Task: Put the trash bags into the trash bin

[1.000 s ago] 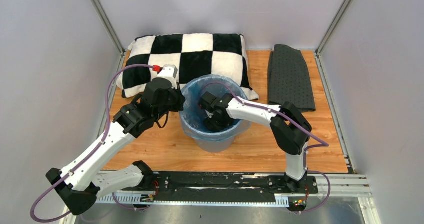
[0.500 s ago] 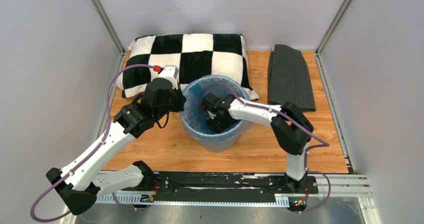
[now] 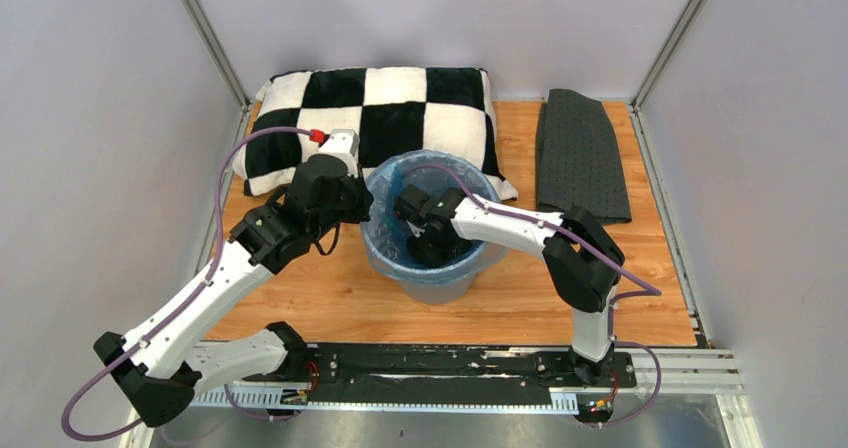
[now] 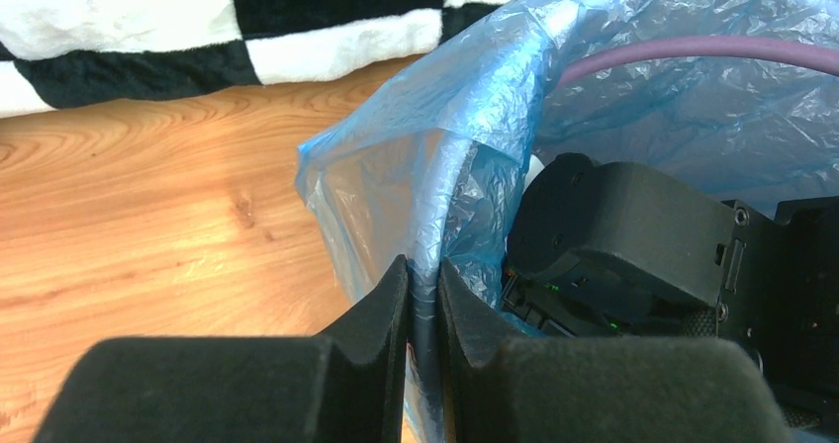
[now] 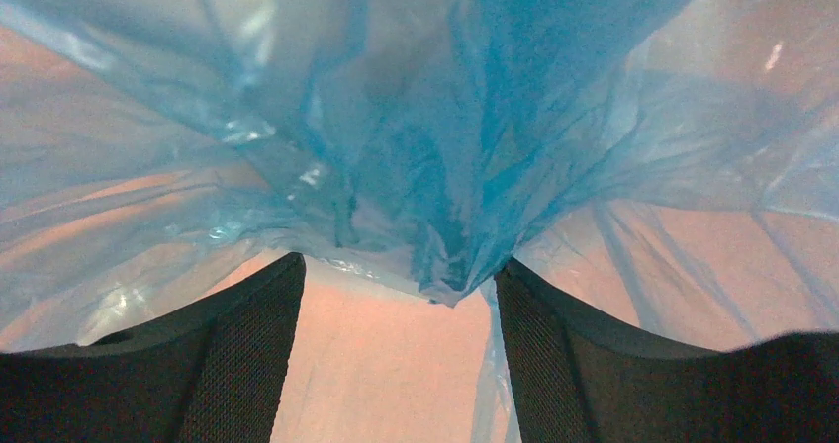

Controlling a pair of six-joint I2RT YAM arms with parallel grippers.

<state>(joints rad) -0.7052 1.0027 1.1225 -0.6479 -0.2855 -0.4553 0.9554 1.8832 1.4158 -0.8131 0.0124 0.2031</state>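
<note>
The light-grey trash bin (image 3: 436,286) stands mid-table, lined with the light-blue trash bag (image 3: 384,224), whose edge drapes over the rim. My left gripper (image 3: 361,209) is at the bin's left rim. In the left wrist view its jaws (image 4: 423,267) are shut on the rim wall (image 4: 423,336) with the bag (image 4: 633,117) folded over it. My right gripper (image 3: 424,247) reaches down inside the bin. In the right wrist view it (image 5: 399,267) stands open, with a bunched fold of the bag (image 5: 416,146) hanging just ahead of the fingertips and nothing between them.
A black-and-white checkered pillow (image 3: 380,108) lies right behind the bin, touching its far side. A dark grey dotted mat (image 3: 580,153) lies at the back right. The wooden table (image 3: 320,298) is walled in by white panels on three sides.
My right gripper has shifted slightly left inside the bin. The left gripper keeps its hold on the rim and has barely moved.
</note>
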